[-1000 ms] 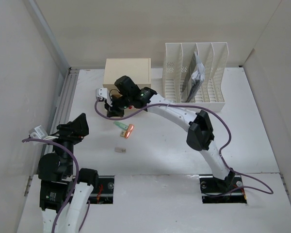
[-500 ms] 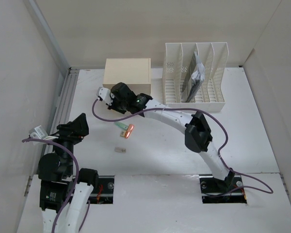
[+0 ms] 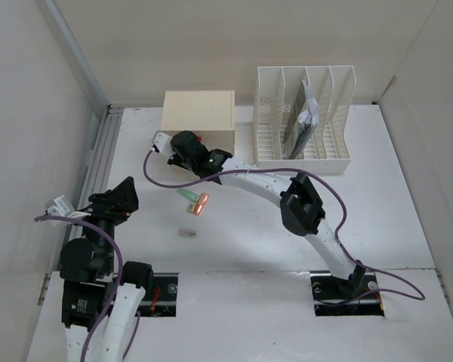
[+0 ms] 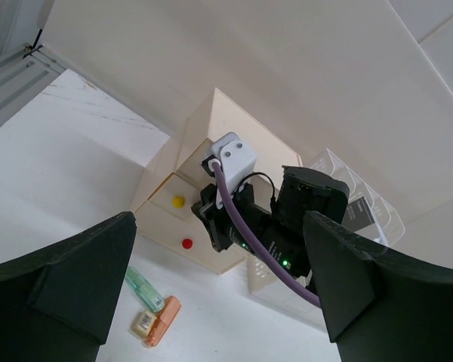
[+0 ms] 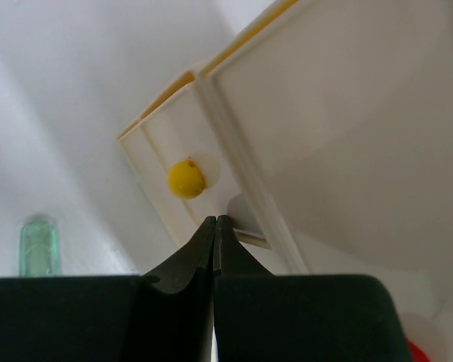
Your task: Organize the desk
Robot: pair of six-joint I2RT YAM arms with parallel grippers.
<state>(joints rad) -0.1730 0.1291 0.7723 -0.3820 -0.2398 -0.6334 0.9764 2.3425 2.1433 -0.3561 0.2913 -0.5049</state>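
The desk [image 3: 377, 196] is a wide white tabletop. At its back stands a cream drawer box [image 3: 198, 111] with a yellow knob [image 5: 186, 179] and a red knob [image 4: 186, 243]. My right gripper [image 5: 215, 220] is shut with nothing in it, its tips against the drawer front just below the yellow knob. From above, the right gripper [image 3: 181, 140] is at the box's front left. A green marker [image 3: 187, 195] and an orange marker [image 3: 203, 203] lie side by side on the desk. My left gripper [image 3: 119, 194] hangs open and empty at the left, apart from everything.
A white slotted file rack [image 3: 302, 113] holding papers stands right of the box. A small beige piece [image 3: 186, 234] lies nearer the arm bases. Another beige piece with a barcode [image 4: 142, 324] touches the orange marker. Pale walls close in the left, back and right.
My right gripper has moved away from the markers and back to the drawer box front, staying shut. The left arm has not moved.
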